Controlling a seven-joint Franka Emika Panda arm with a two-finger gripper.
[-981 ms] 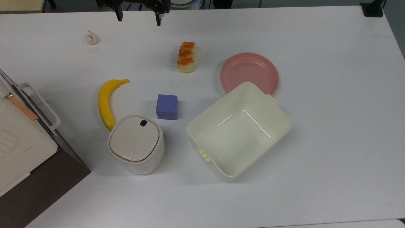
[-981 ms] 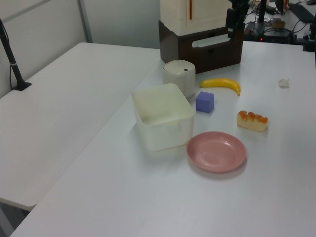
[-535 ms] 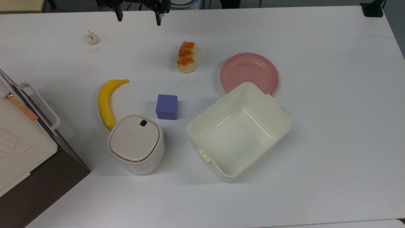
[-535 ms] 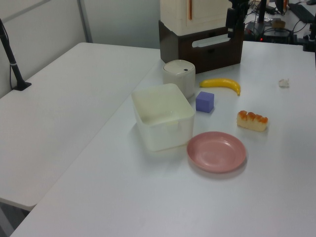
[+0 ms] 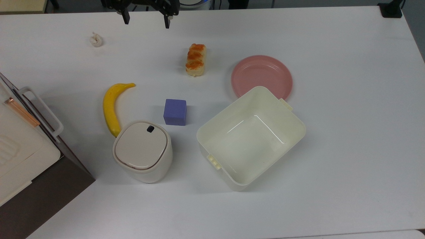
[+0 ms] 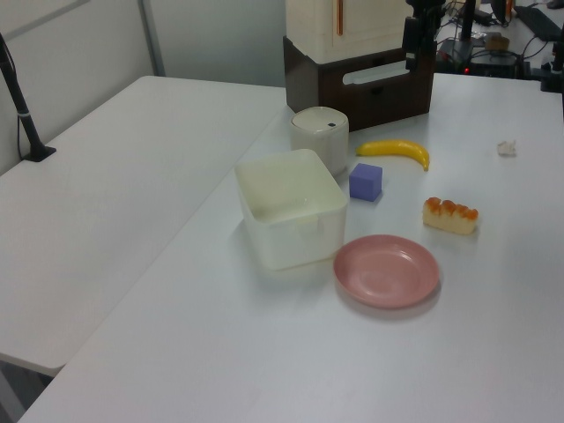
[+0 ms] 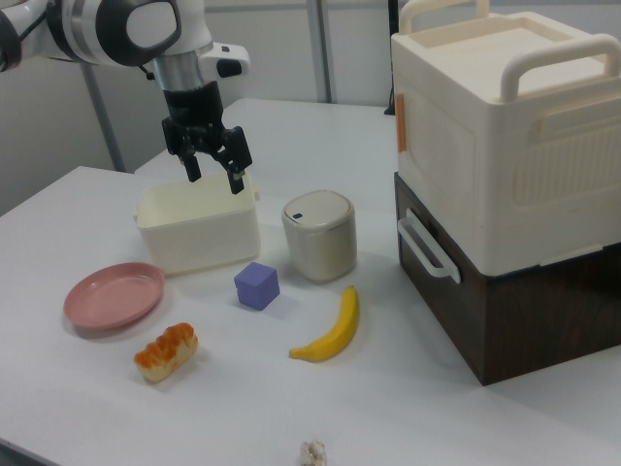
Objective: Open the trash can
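The trash can (image 5: pixel 143 164) is a small cream-white rounded bin standing near the table's left in the top view. Its flat beige lid (image 5: pixel 140 144) lies shut, with the dark button (image 5: pixel 150 129) at the lid's far edge. The can also appears in the left view (image 6: pixel 319 139) and the right view (image 7: pixel 318 238). My gripper (image 5: pixel 146 20) hangs at the top edge of the top view, far beyond the can. It is open, with nothing between its fingers. In the right view the gripper (image 7: pixel 213 178) hovers high above the table, in front of the tub.
A banana (image 5: pixel 111 108) lies just behind the can and a purple cube (image 5: pixel 175 112) sits to the top view's right of it. A lidless cream tub (image 5: pixel 250 137), pink plate (image 5: pixel 261 75), bread piece (image 5: pixel 196 59) and small white scrap (image 5: pixel 96 39) lie around. A brown-and-cream box stack (image 5: pixel 23 152) stands at the top view's left.
The gripper has crept a few pixels toward the bottom of the top view. Nothing on the table has moved and the lid stays shut.
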